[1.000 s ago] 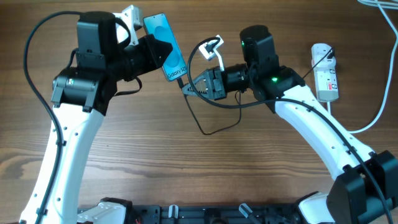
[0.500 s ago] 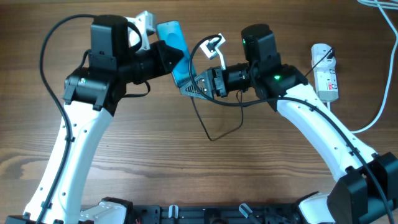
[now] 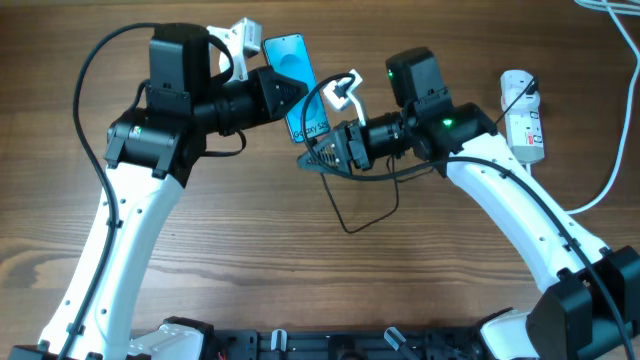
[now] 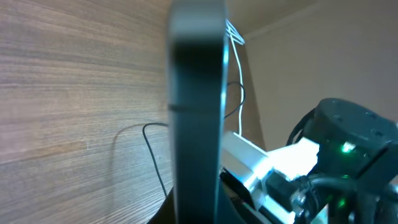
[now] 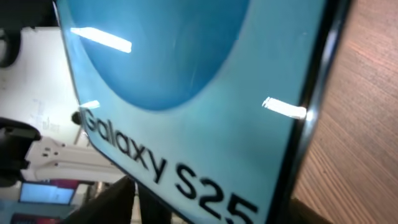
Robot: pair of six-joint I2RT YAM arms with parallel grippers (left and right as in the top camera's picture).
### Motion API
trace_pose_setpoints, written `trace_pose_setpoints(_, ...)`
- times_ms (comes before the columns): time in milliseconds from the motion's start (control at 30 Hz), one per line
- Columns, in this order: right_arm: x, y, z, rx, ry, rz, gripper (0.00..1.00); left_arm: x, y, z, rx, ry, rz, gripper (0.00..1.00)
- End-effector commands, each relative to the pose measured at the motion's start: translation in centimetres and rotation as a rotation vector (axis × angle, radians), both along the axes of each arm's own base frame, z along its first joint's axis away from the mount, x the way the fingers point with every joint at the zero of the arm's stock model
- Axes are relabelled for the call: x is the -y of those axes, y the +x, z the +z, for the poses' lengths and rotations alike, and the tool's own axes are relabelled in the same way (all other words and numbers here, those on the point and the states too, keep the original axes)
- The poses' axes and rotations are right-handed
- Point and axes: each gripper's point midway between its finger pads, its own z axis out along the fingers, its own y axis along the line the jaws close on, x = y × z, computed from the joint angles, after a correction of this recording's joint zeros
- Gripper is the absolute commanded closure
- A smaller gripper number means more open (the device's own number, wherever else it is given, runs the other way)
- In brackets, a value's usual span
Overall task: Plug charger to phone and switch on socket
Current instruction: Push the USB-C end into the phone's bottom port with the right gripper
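Note:
My left gripper (image 3: 288, 97) is shut on the phone (image 3: 298, 72) and holds it above the table, turquoise screen up. The left wrist view shows the phone (image 4: 196, 93) edge-on as a dark bar. My right gripper (image 3: 314, 156) is at the phone's lower end. In the right wrist view the screen (image 5: 186, 74) fills the frame, and the dark fingers (image 5: 109, 202) stand apart on either side of its bottom edge. The charger's thin black cable (image 3: 346, 224) loops over the wood below; its plug tip is hidden. The white socket (image 3: 524, 118) lies at the far right.
A thick white cable (image 3: 610, 190) runs from the socket area towards the right edge. The charger cable (image 4: 152, 155) curves over the wooden table under the phone. The right arm's wrist (image 4: 339, 155) sits close beside the phone.
The left arm has carried the phone to the right and turned its screen upward. The right gripper's jaws have parted and now sit round the phone's lower end.

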Motion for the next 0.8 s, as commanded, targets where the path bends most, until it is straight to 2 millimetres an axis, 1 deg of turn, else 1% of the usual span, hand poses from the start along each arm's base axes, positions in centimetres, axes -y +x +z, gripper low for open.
trace_pose_setpoints(0, -0.1, -0.1, 1.3, 0.065, 0.031, 0.025, 0.49, -0.3, 0.4, 0.6, -0.043, -0.045, 0.072, 0.96)
trace_pose_setpoints(67, -0.1, -0.1, 1.3, 0.066, 0.031, 0.025, 0.59, -0.5, 0.6, 0.6, -0.056, -0.052, 0.096, 0.96)
trace_pose_setpoints(100, -0.1, -0.1, 1.3, 0.066, 0.031, 0.025, 0.66, -0.5, 0.6, 0.6, -0.055, -0.051, 0.095, 0.96)
trace_pose_setpoints(200, -0.1, 0.0, 1.4, 0.072, 0.034, 0.025, 0.74, -0.4, 0.6, 0.5, -0.057, -0.051, 0.095, 0.96)
trace_pose_setpoints(300, -0.1, 0.0, 1.4, 0.074, 0.035, 0.024, 0.92, -0.4, 0.6, 0.5, -0.057, -0.051, 0.095, 0.96)
trace_pose_setpoints(333, -0.1, 0.0, 1.4, 0.074, 0.035, 0.024, 0.96, -0.4, 0.6, 0.5, -0.057, -0.051, 0.095, 0.96)
trace_pose_setpoints(433, -0.2, 0.2, 1.6, 0.071, 0.040, 0.017, 0.96, -0.4, 0.6, 0.5, -0.056, -0.052, 0.095, 0.96)
trace_pose_setpoints(667, -0.7, 1.3, 2.8, 0.046, 0.071, -0.023, 0.96, -0.4, 0.4, 0.4, -0.072, -0.052, 0.093, 0.96)
trace_pose_setpoints(767, -0.7, 1.7, 2.6, 0.056, 0.057, -0.044, 0.96, -0.4, 0.1, 0.0, -0.087, -0.045, 0.084, 0.96)
